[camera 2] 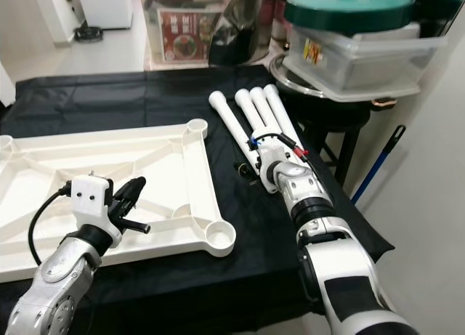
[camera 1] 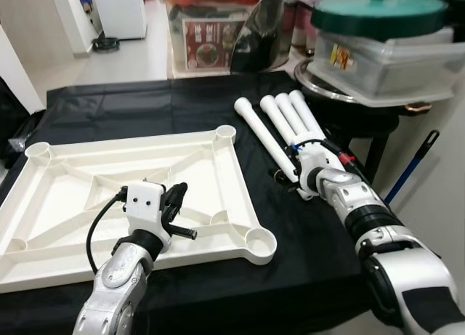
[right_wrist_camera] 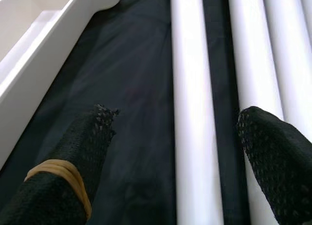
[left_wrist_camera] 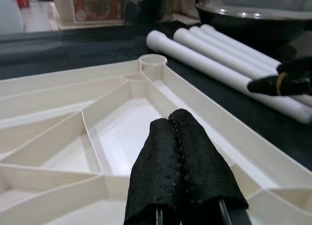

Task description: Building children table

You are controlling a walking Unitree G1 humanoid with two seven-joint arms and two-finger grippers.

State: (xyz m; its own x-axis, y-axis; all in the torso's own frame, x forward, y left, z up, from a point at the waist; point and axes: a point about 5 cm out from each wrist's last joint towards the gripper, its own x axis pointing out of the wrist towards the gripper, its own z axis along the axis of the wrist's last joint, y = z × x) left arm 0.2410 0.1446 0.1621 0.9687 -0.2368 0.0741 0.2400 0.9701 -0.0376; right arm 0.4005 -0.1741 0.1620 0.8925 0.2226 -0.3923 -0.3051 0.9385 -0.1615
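A white children's table top (camera 1: 234, 181) lies upside down on the black cloth, ribs up, with a round socket (camera 1: 260, 240) at each corner. Several white legs (camera 1: 285, 117) lie side by side to its right. My left gripper (camera 1: 176, 195) hovers shut over the top's near right part; its pressed fingers (left_wrist_camera: 187, 161) hold nothing. My right gripper (camera 1: 292, 176) is open at the near end of the leftmost leg (right_wrist_camera: 187, 64), with one black finger (right_wrist_camera: 92, 137) on each side of it.
Behind the black-covered table stand a clear box with an orange lid (camera 1: 211, 30) and a green-lidded pot (camera 1: 378, 15) on plastic boxes over a round metal tray (camera 1: 341, 95). A blue-handled stick (camera 1: 414, 168) leans off the table's right edge.
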